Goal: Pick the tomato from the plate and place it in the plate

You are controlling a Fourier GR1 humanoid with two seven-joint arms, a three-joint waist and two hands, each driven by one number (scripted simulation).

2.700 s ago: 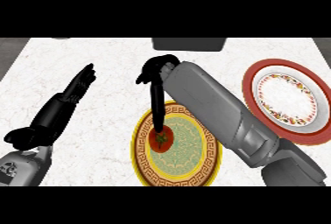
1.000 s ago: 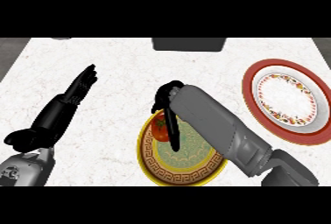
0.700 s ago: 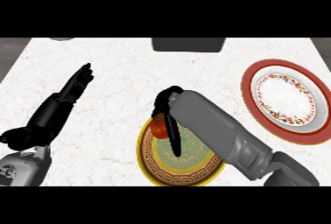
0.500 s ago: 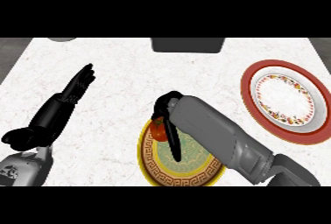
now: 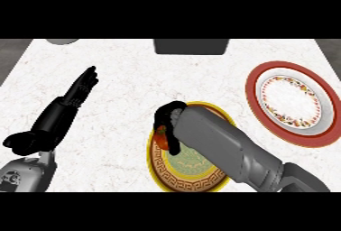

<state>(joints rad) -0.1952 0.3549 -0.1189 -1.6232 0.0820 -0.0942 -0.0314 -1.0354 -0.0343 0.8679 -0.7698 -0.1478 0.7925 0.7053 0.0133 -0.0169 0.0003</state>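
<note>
A red tomato (image 5: 160, 134) sits at the left inner edge of the green plate with a yellow patterned rim (image 5: 174, 178). My right hand (image 5: 168, 121) hangs over it, fingers curled down round the tomato and hiding part of it. The grey right forearm covers the plate's right half. A red-rimmed white plate (image 5: 290, 103) lies on the counter at the right, apart from the hand. My left hand (image 5: 75, 95) rests at the left with straight fingers pointing up the counter, holding nothing.
A dark grey box (image 5: 191, 45) stands at the counter's far edge in the middle. Part of a grey round object (image 5: 61, 41) shows at the far left. White marble counter lies between the two plates and around the left hand.
My right hand has come down and back onto the tomato and curled round it. The view has shifted slightly. The left hand keeps its place.
</note>
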